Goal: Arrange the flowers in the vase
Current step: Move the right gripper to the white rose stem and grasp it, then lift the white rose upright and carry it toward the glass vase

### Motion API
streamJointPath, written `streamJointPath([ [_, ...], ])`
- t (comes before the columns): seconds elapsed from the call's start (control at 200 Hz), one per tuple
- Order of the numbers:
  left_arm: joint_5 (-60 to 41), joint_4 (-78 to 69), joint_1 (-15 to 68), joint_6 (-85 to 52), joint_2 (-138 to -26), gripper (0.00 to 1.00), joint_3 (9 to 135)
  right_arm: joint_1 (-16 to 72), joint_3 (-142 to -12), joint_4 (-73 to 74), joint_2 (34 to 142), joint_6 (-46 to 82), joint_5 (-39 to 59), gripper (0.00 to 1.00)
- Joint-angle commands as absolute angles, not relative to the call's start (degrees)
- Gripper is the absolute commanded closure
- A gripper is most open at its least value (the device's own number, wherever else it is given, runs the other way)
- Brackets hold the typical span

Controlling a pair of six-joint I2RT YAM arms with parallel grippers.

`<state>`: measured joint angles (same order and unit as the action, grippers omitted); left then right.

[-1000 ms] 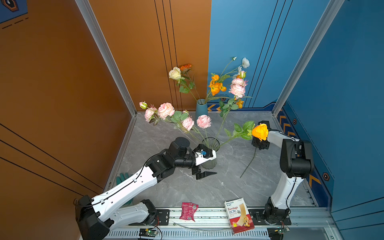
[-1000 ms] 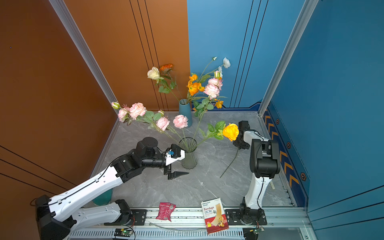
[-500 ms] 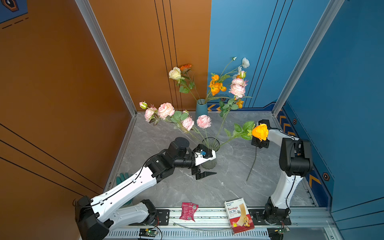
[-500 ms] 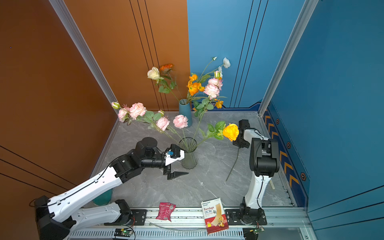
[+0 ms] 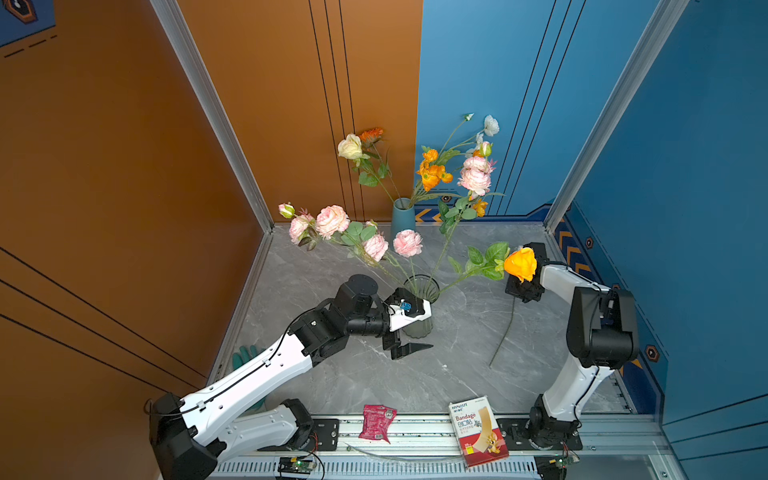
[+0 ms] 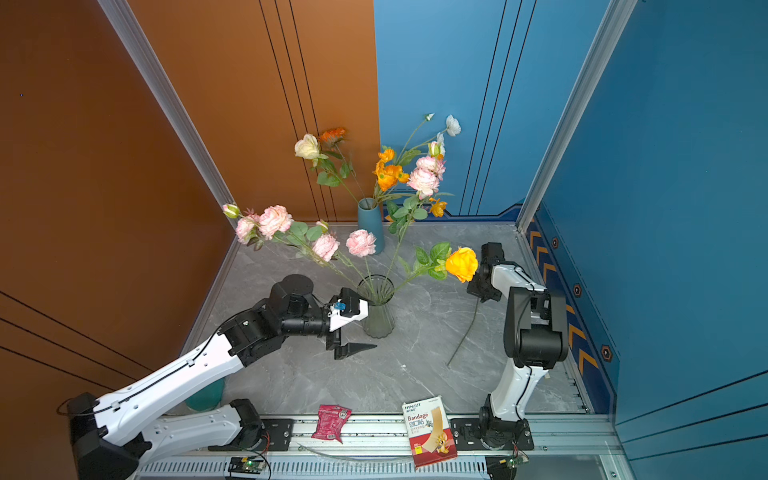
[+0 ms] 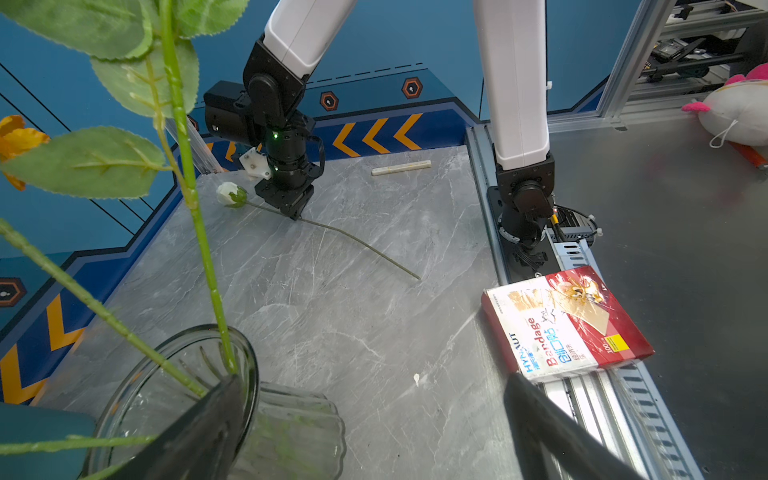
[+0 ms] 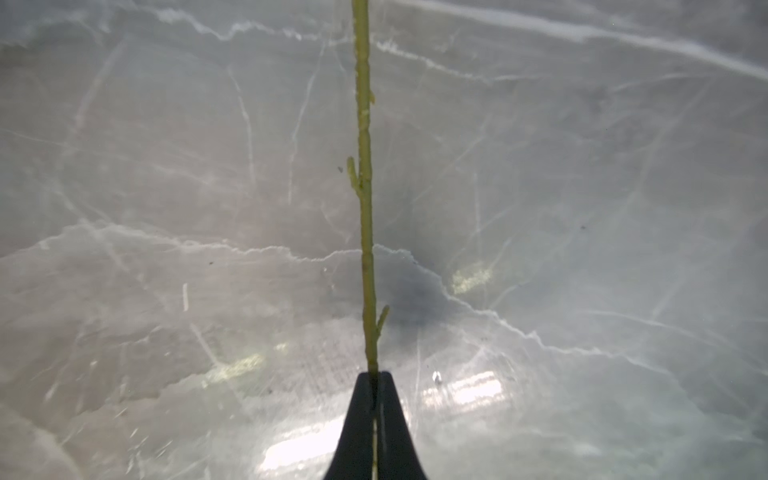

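Tabletop (image 5: 436, 382) grey, seemingly marble; orange wall (image 5: 124, 166), blue wall (image 5: 706, 166)

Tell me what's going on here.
Flower arranging is under way. The right gripper is shut on the thin green stem of a white-budded flower that is just being lifted off the grey marble table. The left gripper hangs open beside the clear ribbed glass vase, which already holds pink peonies and a yellow rose. A slim blue vase at the back holds more flowers.

The tabletop (image 5: 457, 374) is grey with white veins, the peonies (image 5: 331, 221) pink, one rose (image 5: 520, 264) orange-yellow, the box (image 5: 478, 430) red and white.
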<state>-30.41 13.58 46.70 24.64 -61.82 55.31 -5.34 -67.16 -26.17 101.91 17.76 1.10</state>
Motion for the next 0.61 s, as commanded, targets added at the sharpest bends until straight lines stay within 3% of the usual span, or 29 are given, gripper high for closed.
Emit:
streamJointPath([
  [0.0, -29.97, 14.46, 46.84, 25.49, -60.74, 0.02, 56.55, -6.02, -65.56, -20.32, 94.93, 21.57, 2.63, 1.0],
  [0.235, -29.97, 14.44, 46.88, 25.48, -60.41, 0.02, 56.52, -6.15, -61.21, -15.07, 83.6, 24.68, -0.06, 1.0],
  [0.601, -29.85, 14.5, 46.67, 25.89, -59.35, 0.02, 56.35, -4.57, -59.82, -11.65, 61.86, 25.09, -13.22, 1.0],
])
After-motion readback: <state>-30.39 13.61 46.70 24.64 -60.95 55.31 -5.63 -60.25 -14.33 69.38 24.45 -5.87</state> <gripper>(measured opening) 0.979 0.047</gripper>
